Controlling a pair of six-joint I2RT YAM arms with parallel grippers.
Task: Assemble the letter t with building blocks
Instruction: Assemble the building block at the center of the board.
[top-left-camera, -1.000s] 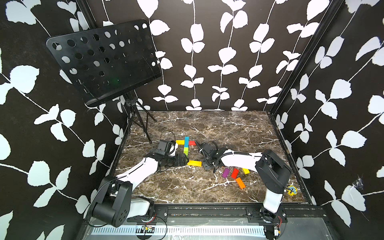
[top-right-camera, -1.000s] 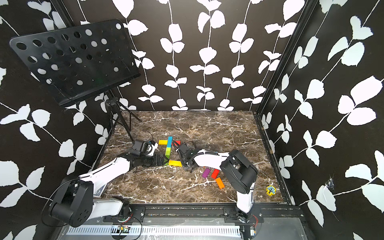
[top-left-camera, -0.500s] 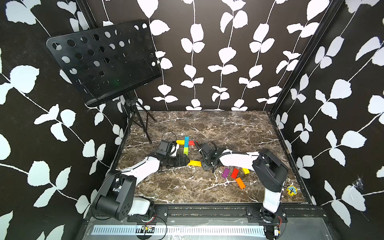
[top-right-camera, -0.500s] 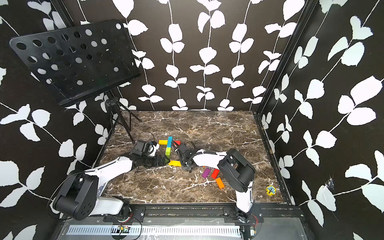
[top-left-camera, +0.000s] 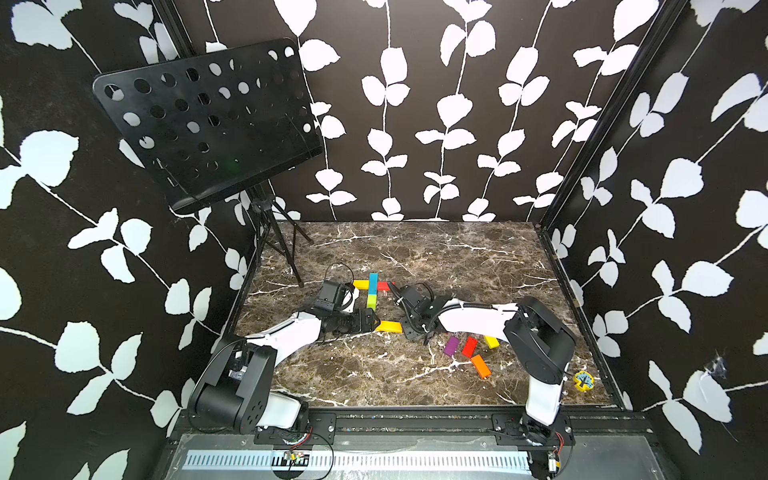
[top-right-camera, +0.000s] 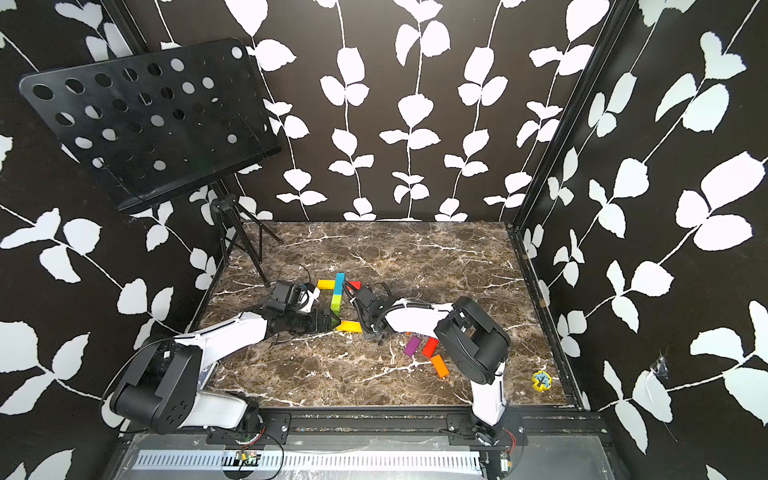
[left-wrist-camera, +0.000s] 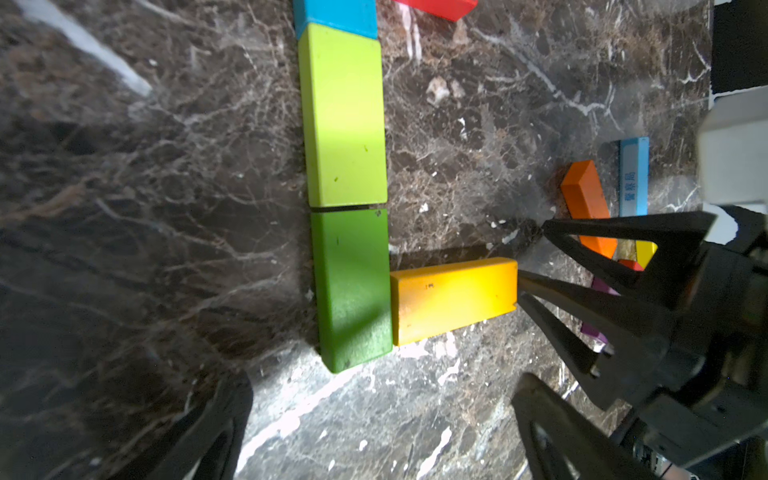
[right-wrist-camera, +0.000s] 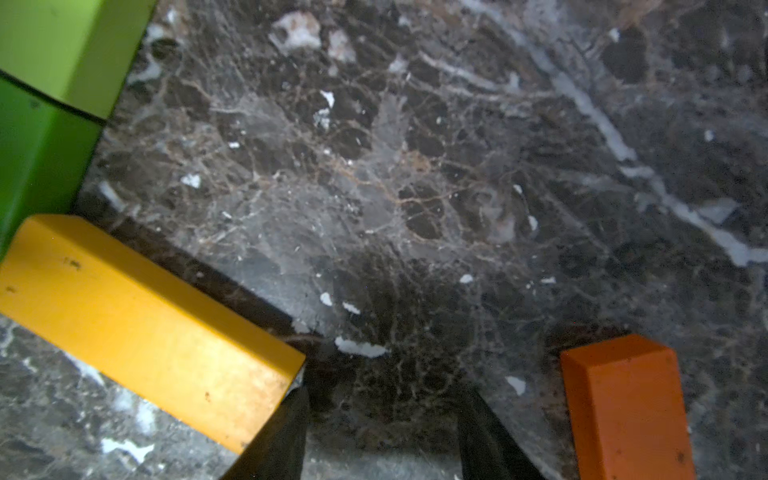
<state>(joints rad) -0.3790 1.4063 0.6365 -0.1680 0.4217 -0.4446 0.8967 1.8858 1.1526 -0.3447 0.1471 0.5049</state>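
Yellow foot block (top-left-camera: 390, 326) lies where it lay a second ago, its inner end against the dark green block (left-wrist-camera: 353, 286) at the base of the stem. No block has shifted since then. The arms have changed only slightly. The left arm's big black joint by the front left corner has crept toward the far edge, and the right claw (top-left-camera: 406, 328) has spread its fingers wider.

From the right wrist, the right claw (right-wrist-camera: 386, 436) is open and grips nothing, with one fingertip touching the outer end of the foot block (right-wrist-camera: 145, 328). The left claw (top-left-camera: 372, 322) is spread wide and empty over the stem's base.

The letter t (top-left-camera: 372, 293) lies flat near the middle of the tabletop (top-left-camera: 436, 257), a little toward the left edge. Its stem runs from the blue block (top-left-camera: 373, 280) at the far end through the lime block (top-left-camera: 372, 300) to the dark green one nearest the front edge. A yellow crossbar block (top-left-camera: 360, 285) sits to the left and a red crossbar block (top-left-camera: 384, 286) to the right.

Spare blocks lie toward the front right corner: a purple block (top-left-camera: 451, 345), a red block (top-left-camera: 470, 347), a loose orange block (top-left-camera: 480, 365) and a small yellow block (top-left-camera: 491, 341).

From the left wrist, a pale blue block (left-wrist-camera: 633, 183) just beside a second orange block (left-wrist-camera: 586, 203) shows printed characters on its side, too blurred to read.
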